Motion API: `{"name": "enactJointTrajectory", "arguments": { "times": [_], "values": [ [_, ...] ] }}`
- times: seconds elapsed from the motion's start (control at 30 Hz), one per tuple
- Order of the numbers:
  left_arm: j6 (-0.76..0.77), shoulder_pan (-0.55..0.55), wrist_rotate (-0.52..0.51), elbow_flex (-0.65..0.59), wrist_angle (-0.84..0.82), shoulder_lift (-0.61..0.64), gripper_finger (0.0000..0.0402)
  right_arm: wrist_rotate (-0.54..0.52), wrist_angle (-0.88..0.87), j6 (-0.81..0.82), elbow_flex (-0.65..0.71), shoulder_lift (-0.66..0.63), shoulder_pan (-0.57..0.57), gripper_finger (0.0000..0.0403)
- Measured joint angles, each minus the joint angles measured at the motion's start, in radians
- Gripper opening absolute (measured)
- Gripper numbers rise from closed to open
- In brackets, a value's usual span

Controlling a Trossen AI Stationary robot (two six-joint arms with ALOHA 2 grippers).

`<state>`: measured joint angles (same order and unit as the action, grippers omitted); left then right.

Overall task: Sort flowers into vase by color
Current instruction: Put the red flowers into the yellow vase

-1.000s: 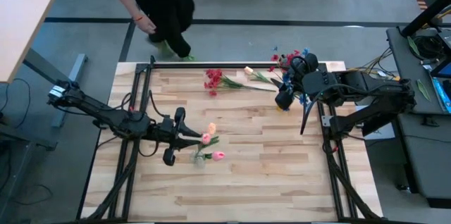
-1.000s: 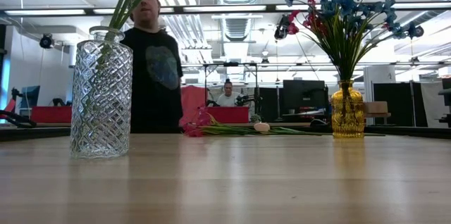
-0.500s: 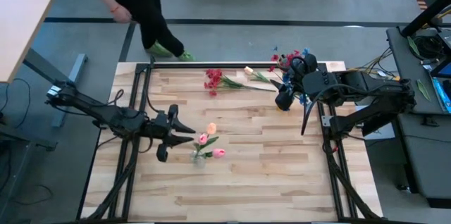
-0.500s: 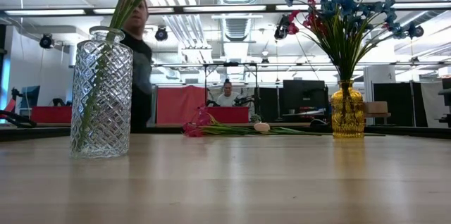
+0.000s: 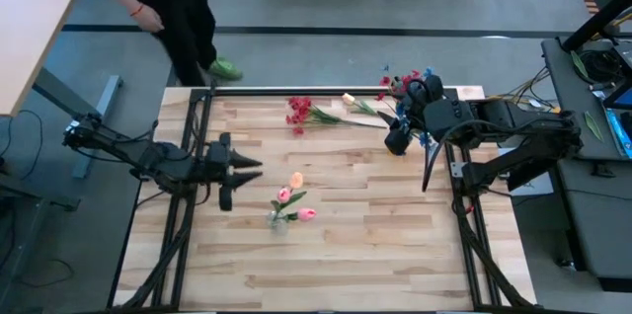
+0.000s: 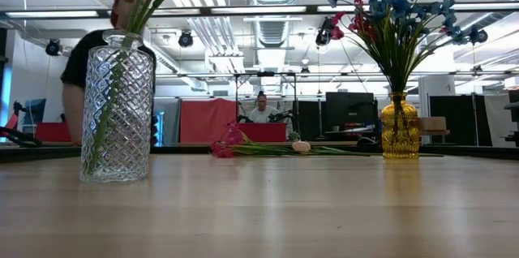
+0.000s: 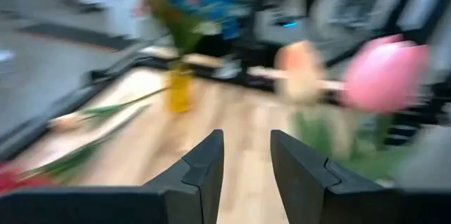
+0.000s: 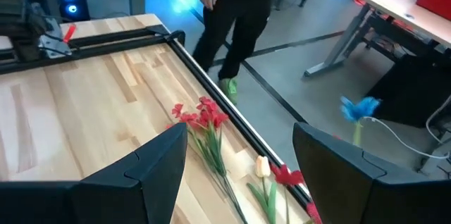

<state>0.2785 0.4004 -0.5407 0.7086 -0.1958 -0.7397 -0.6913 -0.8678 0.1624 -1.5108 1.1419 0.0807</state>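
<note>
The left gripper (image 5: 243,168), fingers apart and empty, has backed away from the clear vase (image 5: 279,220), its tulips (image 5: 292,196) apparently delivered.

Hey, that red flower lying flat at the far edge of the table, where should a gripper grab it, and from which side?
Grip the red flower on its thin green stem, just behind the red cluster, coming straight down from above. It lies flat on the table, so the stem is the narrow part fingers can close across; the head would crush. The open right gripper is nearest.
</note>
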Motion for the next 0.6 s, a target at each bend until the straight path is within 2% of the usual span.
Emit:
{"name": "enactJointTrajectory", "arguments": {
  "times": [0.07,0.17,0.6],
  "values": [
    [0.008,-0.001,-0.075,0.003,-0.047,0.003,0.0103,0.022,0.018,-0.022,0.000,0.010,0.000,0.0251],
    [0.021,-0.001,-0.116,0.011,-0.097,0.010,0.0103,0.048,0.044,-0.051,-0.001,0.034,0.000,0.0251],
    [0.034,-0.002,-0.132,0.013,-0.175,0.063,0.0103,0.047,0.066,-0.167,-0.128,0.186,0.000,0.0251]
  ]
}}
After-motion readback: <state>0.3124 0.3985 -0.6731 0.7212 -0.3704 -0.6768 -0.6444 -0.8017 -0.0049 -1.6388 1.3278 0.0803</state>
